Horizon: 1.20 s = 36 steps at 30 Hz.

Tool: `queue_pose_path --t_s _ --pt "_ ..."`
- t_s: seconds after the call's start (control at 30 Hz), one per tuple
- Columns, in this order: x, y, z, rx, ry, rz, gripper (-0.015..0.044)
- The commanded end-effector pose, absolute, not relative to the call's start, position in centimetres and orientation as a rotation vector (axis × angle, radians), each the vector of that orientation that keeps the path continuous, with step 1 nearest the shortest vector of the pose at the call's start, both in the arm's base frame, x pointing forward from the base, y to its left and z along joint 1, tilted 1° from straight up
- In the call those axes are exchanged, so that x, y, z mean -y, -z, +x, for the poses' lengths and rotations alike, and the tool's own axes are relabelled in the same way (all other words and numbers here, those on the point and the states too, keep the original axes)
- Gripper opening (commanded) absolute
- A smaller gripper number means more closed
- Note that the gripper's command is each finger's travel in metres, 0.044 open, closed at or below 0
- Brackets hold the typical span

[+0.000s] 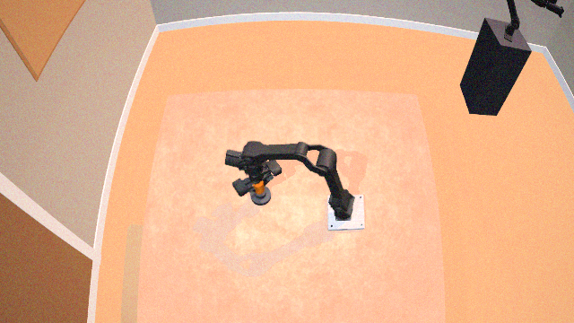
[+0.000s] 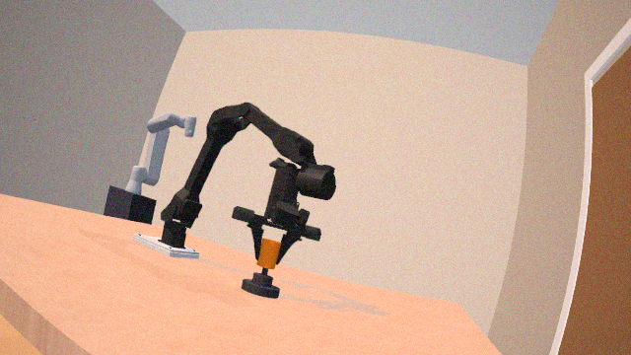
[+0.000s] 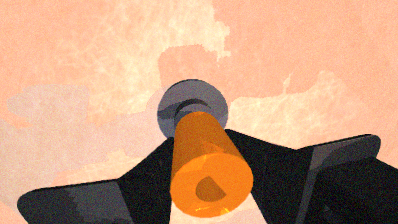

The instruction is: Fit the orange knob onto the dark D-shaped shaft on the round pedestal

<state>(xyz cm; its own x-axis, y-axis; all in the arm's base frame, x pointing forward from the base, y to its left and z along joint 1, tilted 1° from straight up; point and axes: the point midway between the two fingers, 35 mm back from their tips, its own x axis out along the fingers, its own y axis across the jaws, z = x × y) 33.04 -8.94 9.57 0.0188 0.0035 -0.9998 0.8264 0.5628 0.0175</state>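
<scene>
The orange knob (image 1: 259,188) (image 2: 269,252) (image 3: 212,172) is held between the fingers of my gripper (image 1: 258,185) (image 2: 268,259) (image 3: 199,138), which is shut on it. The round dark pedestal (image 1: 261,202) (image 2: 260,289) (image 3: 216,100) stands on the table below. In the exterior view a short length of the dark shaft (image 2: 264,271) shows between the knob's lower end and the pedestal's raised collar. The knob is not down on the pedestal. Whether the shaft's tip is inside the hole is hidden. The wrist view shows a D-shaped opening in the knob's near end.
The arm's white base plate (image 1: 354,222) (image 2: 184,253) is bolted to the pink-orange table (image 1: 381,269) (image 2: 173,306). A black block (image 1: 495,67) (image 2: 129,204) bearing another arm stands away from the workspace. The arm's shadow falls beside the pedestal.
</scene>
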Motion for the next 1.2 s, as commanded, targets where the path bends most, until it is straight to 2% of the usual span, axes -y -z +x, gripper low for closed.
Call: queue_pose_path --t_s 0.0,1.17 --pt "9.1 -10.01 33.46 -1.376 0.829 0.849 0.0" --pt "8.95 -9.42 32.85 -1.373 0.837 0.857 0.0"
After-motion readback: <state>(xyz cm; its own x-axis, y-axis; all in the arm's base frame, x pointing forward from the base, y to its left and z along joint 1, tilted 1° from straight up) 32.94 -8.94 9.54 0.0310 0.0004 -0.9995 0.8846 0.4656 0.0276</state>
